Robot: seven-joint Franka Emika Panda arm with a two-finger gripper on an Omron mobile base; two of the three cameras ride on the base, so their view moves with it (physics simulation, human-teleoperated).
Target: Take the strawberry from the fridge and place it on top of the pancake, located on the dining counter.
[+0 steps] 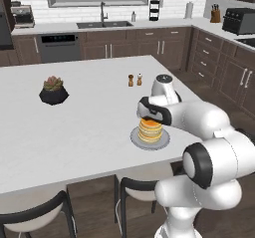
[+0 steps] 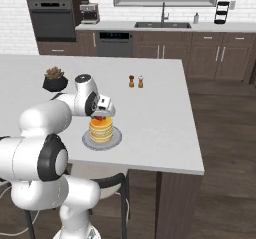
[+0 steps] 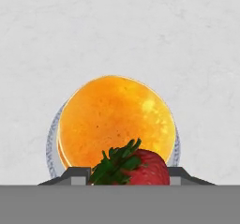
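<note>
In the hand view the strawberry [image 3: 140, 169] hides the near edge of the pancake [image 3: 112, 120] and is itself cut off below, the plate [image 3: 52, 145] shows as a thin rim, and in the left base view the arm covers the pancake's top.

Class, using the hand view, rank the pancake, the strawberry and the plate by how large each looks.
1. pancake
2. strawberry, though it sits nearer the camera, so it looks bigger than it is
3. plate, just a thin rim showing
</note>
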